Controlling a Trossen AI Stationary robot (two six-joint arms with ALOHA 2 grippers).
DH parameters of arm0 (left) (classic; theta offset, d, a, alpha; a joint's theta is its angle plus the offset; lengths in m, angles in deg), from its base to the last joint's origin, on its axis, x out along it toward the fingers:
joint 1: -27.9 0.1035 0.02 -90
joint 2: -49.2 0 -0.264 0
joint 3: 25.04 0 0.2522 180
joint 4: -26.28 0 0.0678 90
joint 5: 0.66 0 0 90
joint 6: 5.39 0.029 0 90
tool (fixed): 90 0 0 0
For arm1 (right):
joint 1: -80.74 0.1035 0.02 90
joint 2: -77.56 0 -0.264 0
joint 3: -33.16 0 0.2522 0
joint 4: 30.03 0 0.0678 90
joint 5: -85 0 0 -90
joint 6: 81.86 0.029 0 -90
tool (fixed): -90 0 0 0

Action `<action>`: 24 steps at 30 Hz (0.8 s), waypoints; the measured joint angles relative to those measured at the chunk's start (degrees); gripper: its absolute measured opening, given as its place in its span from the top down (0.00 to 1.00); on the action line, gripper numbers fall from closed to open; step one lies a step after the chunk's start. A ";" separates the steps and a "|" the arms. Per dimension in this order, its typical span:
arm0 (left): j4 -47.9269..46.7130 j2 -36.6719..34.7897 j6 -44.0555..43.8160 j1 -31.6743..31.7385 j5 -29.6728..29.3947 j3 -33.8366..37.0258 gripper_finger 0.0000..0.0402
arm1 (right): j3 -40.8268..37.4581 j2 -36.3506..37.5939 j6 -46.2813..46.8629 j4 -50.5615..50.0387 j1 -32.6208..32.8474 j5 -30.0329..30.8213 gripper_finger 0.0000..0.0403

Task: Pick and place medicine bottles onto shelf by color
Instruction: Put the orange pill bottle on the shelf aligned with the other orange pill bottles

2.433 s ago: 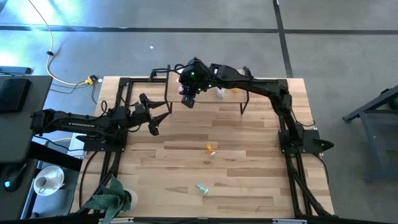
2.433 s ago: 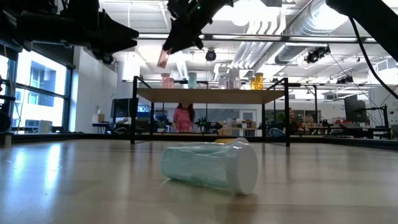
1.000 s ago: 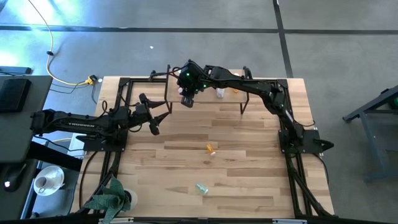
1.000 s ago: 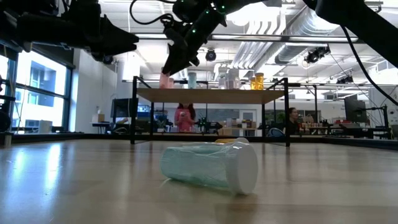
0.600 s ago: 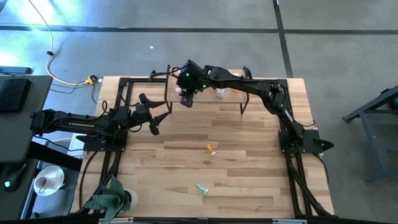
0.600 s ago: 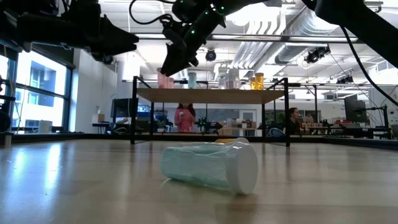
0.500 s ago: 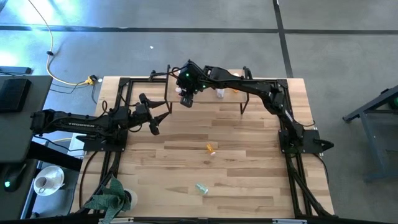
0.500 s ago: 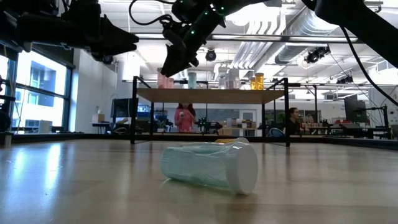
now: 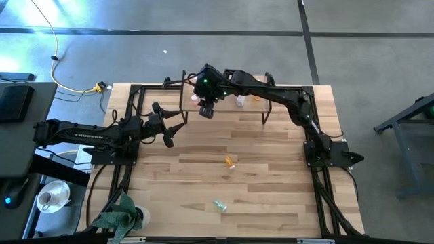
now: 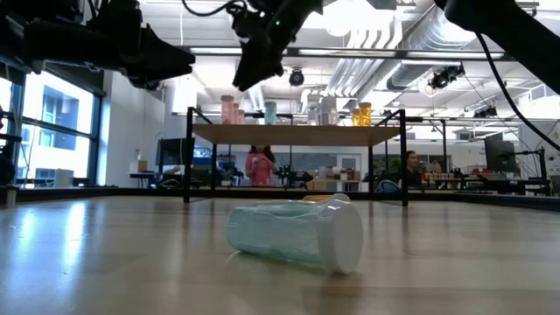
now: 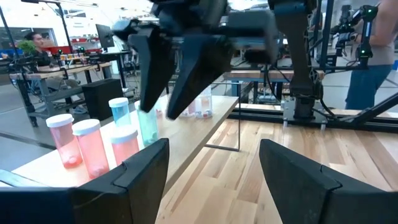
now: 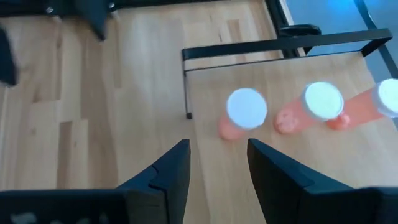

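Release step at the shelf (image 9: 252, 102), upper centre of the high view. Right gripper (image 12: 214, 163) hangs above the shelf's left end with its fingers apart and nothing between them; a pink bottle (image 12: 244, 113) stands upright just beyond them, beside two more pink bottles. To finish well, the gripper should likely lift straight up, so that neither finger clips the white cap, before swinging toward the table. Left gripper (image 11: 211, 165) waits, fingers apart and empty, at centre left of the high view.

The high view alone locates the unsorted stock: an orange bottle (image 9: 230, 162) at table centre and a pale green bottle (image 9: 220, 204) lower down, both lying on their sides. The low view puts that green bottle large in the foreground and shows the shelf's row standing. The left wrist view separates pink and bluish groups at the shelf's end. The right wrist view alone confirms the empty gap between the fingers.
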 joint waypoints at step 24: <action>-3.04 -0.02 0.00 -0.02 0.01 -0.01 0.40 | -3.68 2.03 0.56 -27.16 7.99 -5.62 0.63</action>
